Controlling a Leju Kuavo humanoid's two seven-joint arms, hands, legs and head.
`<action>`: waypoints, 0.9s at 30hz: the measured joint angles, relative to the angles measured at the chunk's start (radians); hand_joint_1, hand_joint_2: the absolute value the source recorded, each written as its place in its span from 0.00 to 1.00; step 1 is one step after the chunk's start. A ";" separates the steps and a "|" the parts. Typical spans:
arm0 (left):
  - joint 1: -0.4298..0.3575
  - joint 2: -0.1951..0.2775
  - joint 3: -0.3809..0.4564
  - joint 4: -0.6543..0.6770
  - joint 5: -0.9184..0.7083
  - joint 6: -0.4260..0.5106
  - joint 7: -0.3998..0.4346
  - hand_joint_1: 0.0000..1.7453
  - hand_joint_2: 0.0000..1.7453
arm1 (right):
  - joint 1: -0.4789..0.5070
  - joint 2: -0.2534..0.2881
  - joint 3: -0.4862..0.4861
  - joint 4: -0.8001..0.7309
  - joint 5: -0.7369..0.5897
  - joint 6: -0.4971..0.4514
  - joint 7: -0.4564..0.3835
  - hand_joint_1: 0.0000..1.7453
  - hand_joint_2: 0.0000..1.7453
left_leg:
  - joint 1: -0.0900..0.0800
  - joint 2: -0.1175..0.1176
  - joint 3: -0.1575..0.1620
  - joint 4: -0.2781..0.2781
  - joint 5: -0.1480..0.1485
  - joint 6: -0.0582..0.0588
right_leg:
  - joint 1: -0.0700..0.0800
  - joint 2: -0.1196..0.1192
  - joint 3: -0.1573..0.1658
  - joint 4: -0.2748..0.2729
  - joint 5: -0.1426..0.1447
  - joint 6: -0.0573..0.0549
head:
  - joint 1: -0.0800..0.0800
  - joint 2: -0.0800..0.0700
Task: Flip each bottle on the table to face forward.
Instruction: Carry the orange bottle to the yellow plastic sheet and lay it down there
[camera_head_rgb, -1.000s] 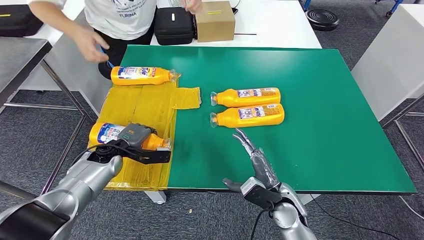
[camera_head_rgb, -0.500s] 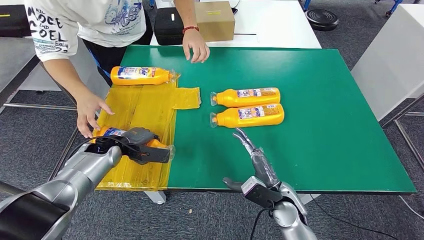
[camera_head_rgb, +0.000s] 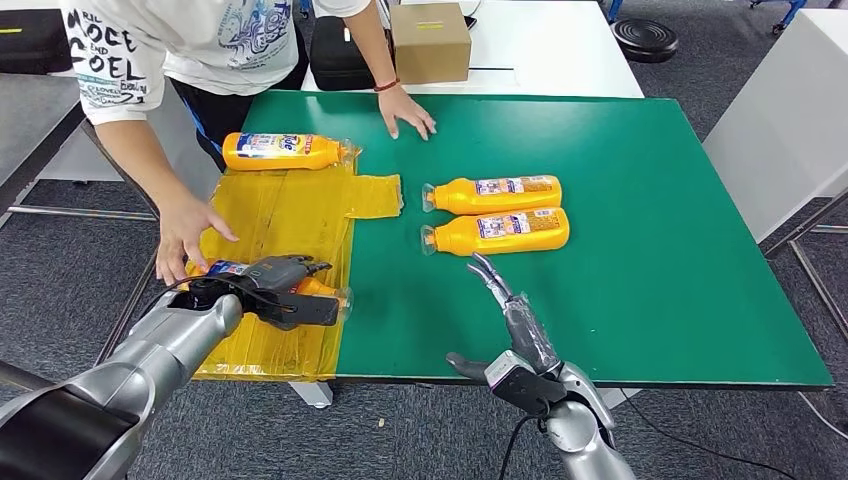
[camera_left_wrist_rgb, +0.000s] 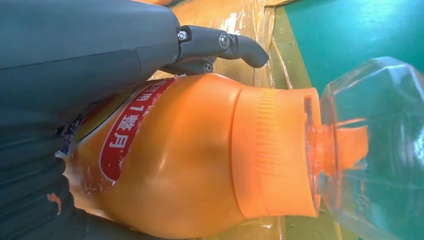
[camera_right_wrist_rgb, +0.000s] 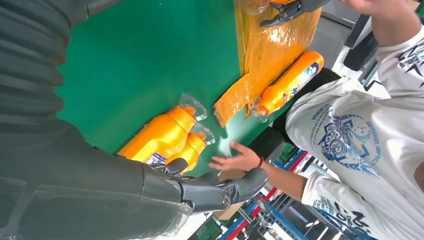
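Observation:
Several orange bottles with clear caps lie on their sides. My left hand (camera_head_rgb: 272, 286) is open at one bottle (camera_head_rgb: 317, 288) on the yellow sheet (camera_head_rgb: 290, 215) near the table's front left corner. In the left wrist view its fingers (camera_left_wrist_rgb: 220, 42) stretch out straight beside the bottle's body (camera_left_wrist_rgb: 200, 165) behind the clear cap (camera_left_wrist_rgb: 375, 145). Two bottles (camera_head_rgb: 495, 193) (camera_head_rgb: 500, 231) lie side by side mid-table, caps pointing left. Another bottle (camera_head_rgb: 285, 151) lies at the sheet's far end. My right hand (camera_head_rgb: 508, 312) is open, fingers stretched out over the green mat just in front of the pair (camera_right_wrist_rgb: 160, 135).
A person stands at the far left. One of their hands (camera_head_rgb: 185, 232) hovers at the base of the bottle at my left hand, and the other hand (camera_head_rgb: 408, 108) rests on the green mat (camera_head_rgb: 650, 200). A cardboard box (camera_head_rgb: 430, 40) and a black case sit behind the mat.
The person leaned in, bringing one hand down beside the bottle at my left hand and the other onto the mat. My left hand with its bottle shifted slightly nearer. My right hand held still.

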 joint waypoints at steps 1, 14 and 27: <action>0.000 0.000 0.000 0.000 -0.001 0.000 0.000 0.00 1.00 | 0.000 0.000 0.000 0.000 -0.001 0.000 0.000 0.00 1.00 | 0.000 0.000 0.000 0.000 0.000 0.000 | 0.000 0.000 0.000 0.000 0.000 0.000 | 0.000 0.000; -0.032 0.017 -0.019 0.000 -0.014 -0.087 -0.060 0.00 1.00 | -0.012 0.000 0.000 0.007 -0.008 -0.006 0.000 0.00 1.00 | 0.000 0.000 0.000 0.000 0.000 0.000 | 0.000 0.000 0.000 0.000 0.000 0.000 | 0.000 0.000; -0.113 0.043 -0.049 -0.005 0.008 -0.176 -0.141 0.00 1.00 | -0.022 0.000 0.000 0.018 -0.015 -0.015 0.000 0.00 1.00 | 0.000 0.000 -0.002 0.000 0.000 0.000 | 0.000 0.000 -0.002 0.000 0.000 0.000 | 0.000 0.000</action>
